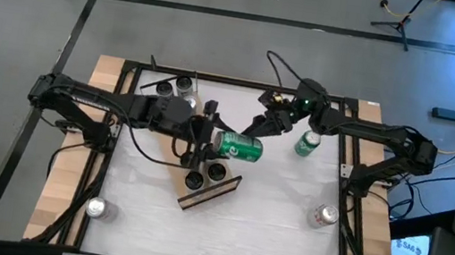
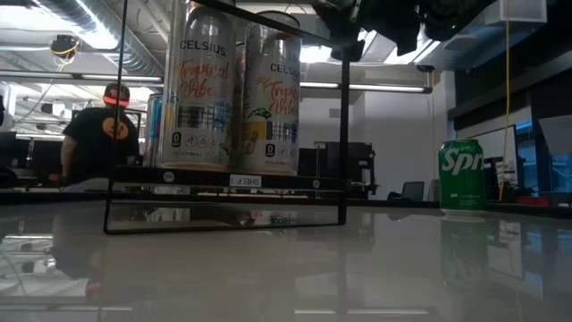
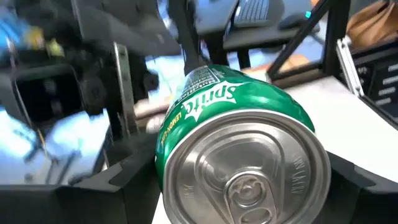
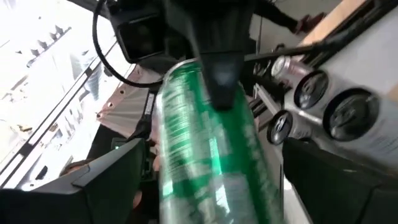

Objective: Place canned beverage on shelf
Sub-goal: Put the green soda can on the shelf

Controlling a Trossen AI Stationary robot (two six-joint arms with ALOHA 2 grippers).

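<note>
From the high view, a green Sprite can [image 1: 238, 146] is seen lying on its side in the air near the table's centre, clamped at one end by the left gripper [image 1: 210, 141], while the right gripper [image 1: 261, 125] is found just beside its other end with fingers spread and released. The shelf [image 1: 211, 190] lies below, near the can, carrying two upright cans [image 1: 206, 176]. A second green can [image 1: 307, 143] stands near the right arm. In the low view, "CELSIUS" and "Tropical Vibe" are read on two tall cans [image 2: 234, 94] set on the shelf, whose edge label reads "SHELF"; "Spr" is read on the green can standing apart at the right. In the left wrist view, "Sprite" and "LEMON-LIME" are read on the grasped can. In the right wrist view, the can's green side is seen between the right gripper's parted fingers, its lettering unreadable.
</note>
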